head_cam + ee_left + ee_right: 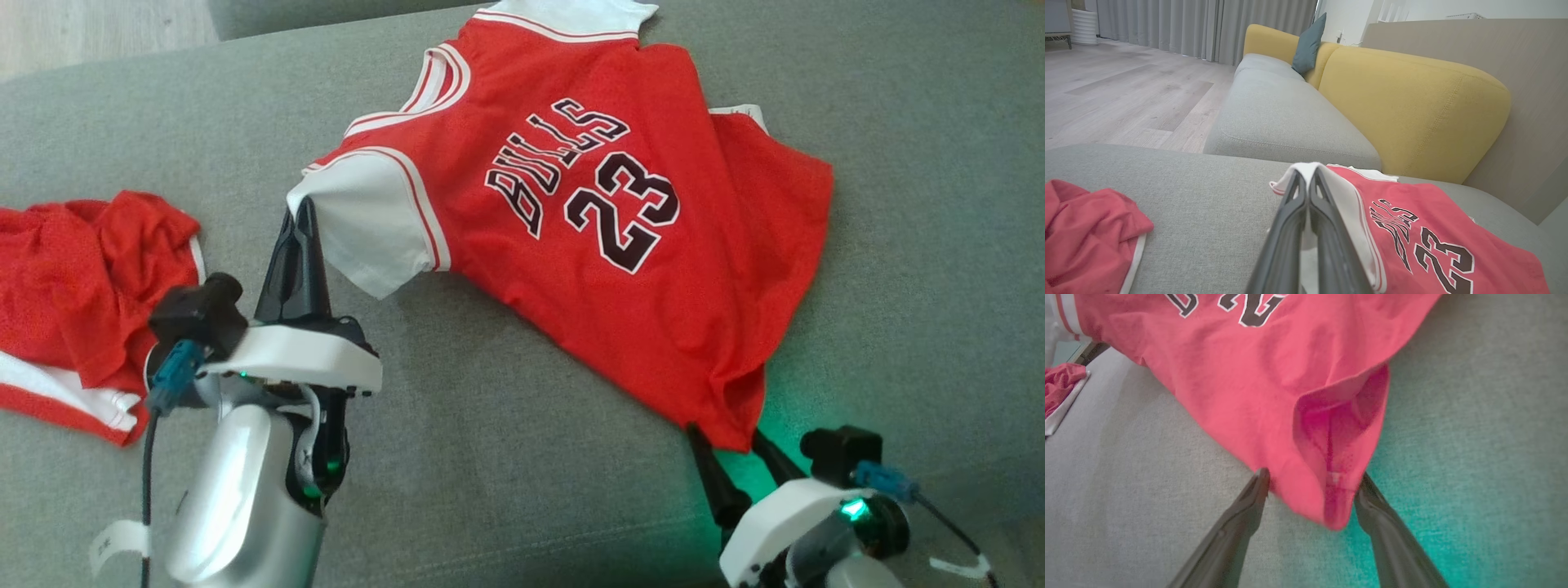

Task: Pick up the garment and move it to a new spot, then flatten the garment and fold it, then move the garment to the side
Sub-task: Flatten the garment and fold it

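Head camera overlooks the jersey [522, 269]; wrist cameras skim it closely.

The scene is lit evenly by soft daylight. A faint shadow is laid on the grey cushion [506, 457] under the raised hem of the red jersey [653, 310]. A green glow is thrown onto the cushion around the right pincer [724, 433] by the green lamp [853, 508] on its wrist, seen as a teal wash in the right wrist view. That view is softened by blur, most at the fingers [1229, 539]. The left pincer [1307, 174] is rendered out of focus toward the bottom edge. The jersey's red is washed toward pink in the 2 wrist views.
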Motion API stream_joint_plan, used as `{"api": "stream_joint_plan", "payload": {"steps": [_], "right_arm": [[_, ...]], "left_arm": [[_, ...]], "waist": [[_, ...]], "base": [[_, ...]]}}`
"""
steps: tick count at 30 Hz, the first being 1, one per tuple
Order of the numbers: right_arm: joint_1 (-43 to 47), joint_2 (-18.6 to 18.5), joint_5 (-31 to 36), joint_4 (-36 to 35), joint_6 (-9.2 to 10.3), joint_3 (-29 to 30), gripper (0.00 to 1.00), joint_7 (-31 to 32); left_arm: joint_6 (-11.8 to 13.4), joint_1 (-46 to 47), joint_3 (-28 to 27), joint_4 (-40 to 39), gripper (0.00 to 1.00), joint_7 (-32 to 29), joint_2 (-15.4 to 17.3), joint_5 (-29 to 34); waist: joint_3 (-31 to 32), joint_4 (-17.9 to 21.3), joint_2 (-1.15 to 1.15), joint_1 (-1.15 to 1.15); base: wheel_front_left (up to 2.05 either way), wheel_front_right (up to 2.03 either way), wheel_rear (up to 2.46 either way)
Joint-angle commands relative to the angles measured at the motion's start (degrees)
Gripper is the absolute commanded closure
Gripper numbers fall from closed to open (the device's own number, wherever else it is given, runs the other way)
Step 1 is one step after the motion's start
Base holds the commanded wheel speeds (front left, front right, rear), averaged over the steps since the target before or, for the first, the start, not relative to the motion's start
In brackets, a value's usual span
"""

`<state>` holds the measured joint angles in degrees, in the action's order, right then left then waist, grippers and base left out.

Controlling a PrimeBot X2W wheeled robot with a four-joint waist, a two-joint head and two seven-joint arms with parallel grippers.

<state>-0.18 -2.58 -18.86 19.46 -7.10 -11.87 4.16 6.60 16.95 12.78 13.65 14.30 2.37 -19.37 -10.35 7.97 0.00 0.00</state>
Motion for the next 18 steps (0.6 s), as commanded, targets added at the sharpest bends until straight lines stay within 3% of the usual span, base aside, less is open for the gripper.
{"api": "stream_joint_plan", "payload": {"steps": [1,17,18], "right_arm": [[0.17,-0.30,-0.41,-1.98,-0.39,-1.72,0.00,0.32],[0.39,-0.30,-1.40,-2.50,-0.39,-0.65,0.00,0.18],[0.35,-0.30,-1.55,-2.49,-0.39,-0.52,0.52,0.18]], "left_arm": [[0.18,1.58,-1.39,-1.58,1.00,0.70,0.52,-0.13],[0.03,1.50,-1.45,-1.14,1.00,0.70,0.51,0.04],[0.02,1.47,-1.54,-1.09,1.00,0.70,0.51,0.09]], "waist": [[0.16,-0.05,0.00,0.00],[0.52,0.05,0.00,0.00],[0.53,0.07,0.00,0.00]], "base": [[0.00,0.00,0.00],[0.00,0.00,0.00],[0.00,0.00,0.00]]}}
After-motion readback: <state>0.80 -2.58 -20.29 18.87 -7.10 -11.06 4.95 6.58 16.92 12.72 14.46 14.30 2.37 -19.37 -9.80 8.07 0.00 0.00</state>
